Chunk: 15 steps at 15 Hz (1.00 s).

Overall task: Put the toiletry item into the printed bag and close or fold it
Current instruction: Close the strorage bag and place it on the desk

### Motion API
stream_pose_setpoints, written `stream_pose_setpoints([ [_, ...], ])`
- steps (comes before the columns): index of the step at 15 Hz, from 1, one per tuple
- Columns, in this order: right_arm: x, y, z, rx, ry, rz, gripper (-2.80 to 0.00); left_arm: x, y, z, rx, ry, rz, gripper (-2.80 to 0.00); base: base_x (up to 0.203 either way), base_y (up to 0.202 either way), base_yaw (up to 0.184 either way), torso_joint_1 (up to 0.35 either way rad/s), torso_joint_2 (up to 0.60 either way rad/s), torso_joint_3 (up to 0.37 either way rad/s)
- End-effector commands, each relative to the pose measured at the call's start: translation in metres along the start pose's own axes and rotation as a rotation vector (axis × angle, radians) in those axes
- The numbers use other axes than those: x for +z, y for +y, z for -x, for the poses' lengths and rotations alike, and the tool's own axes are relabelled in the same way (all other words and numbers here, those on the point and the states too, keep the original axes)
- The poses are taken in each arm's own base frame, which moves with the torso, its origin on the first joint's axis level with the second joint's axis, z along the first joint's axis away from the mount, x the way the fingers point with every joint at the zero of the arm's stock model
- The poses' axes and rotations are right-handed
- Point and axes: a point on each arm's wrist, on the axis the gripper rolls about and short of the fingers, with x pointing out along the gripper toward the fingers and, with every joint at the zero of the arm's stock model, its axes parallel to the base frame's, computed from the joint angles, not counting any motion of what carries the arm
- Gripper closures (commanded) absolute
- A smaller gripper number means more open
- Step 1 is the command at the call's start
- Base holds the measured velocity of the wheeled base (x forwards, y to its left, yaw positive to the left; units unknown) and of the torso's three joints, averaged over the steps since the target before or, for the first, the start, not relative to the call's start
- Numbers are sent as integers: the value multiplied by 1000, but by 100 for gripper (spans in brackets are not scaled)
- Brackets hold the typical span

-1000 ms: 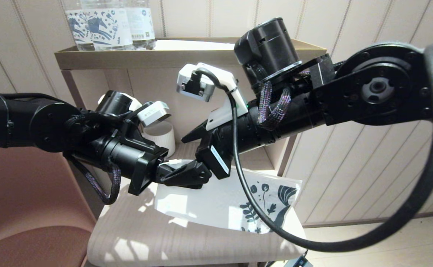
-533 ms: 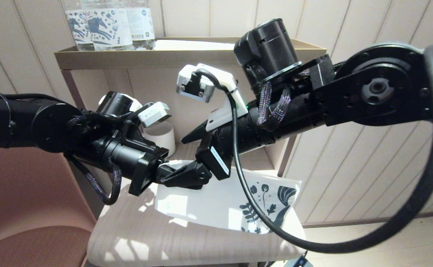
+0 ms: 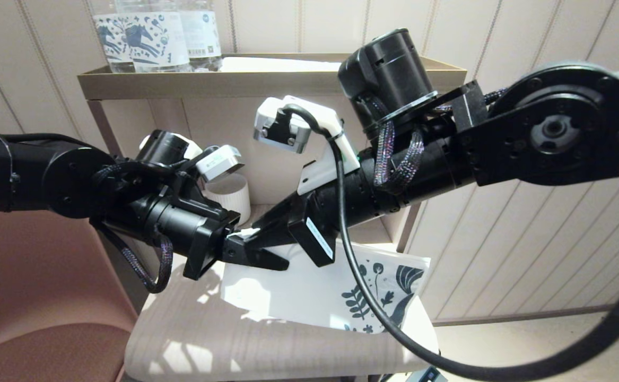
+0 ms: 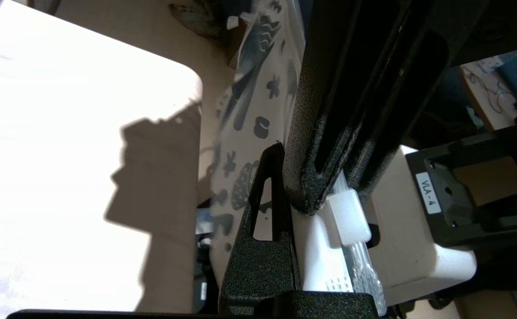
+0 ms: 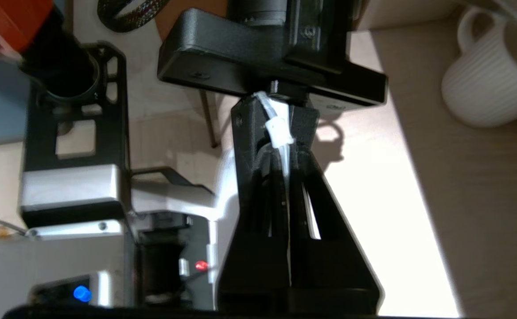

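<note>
Glossy printed bag (image 3: 314, 289), top edge pinched by both closed end effectors: left (image 3: 245, 249), right (image 3: 251, 239).

Pale panelled walls (image 3: 500, 239) with thin vertical grooves stand behind a tan wooden shelf unit (image 3: 267, 82) with a raised-edge top. A beige striped stool seat (image 3: 192, 339) sits in front, dappled with bright sunlight and hard shadows. A reddish-brown chair (image 3: 38, 297) stands at the left; light floor (image 3: 526, 345) shows at the lower right.
</note>
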Motion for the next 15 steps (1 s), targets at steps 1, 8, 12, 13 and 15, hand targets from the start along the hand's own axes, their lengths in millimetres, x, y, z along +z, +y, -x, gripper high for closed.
stream_pose_setpoints([
  [1,-1,1,0,5,5,2,0,0,-1,0,-7,-3,-2,0,0,0,0,0,0,0],
  [8,0,0,0,6,2,0,0,-1,0,-1,-9,-1,0,0,0,0,0,0,0,0],
  [12,-1,1,-2,7,6,1,0,-1,1,-1,-9,0,2,0,0,0,0,0,0,0],
  [13,-2,1,-2,7,6,2,-280,-1,1,-1,-8,-1,2,0,0,0,0,0,0,0],
  [15,0,0,-2,6,0,6,-280,-1,0,-1,-8,-1,-1,0,0,0,0,0,0,0],
])
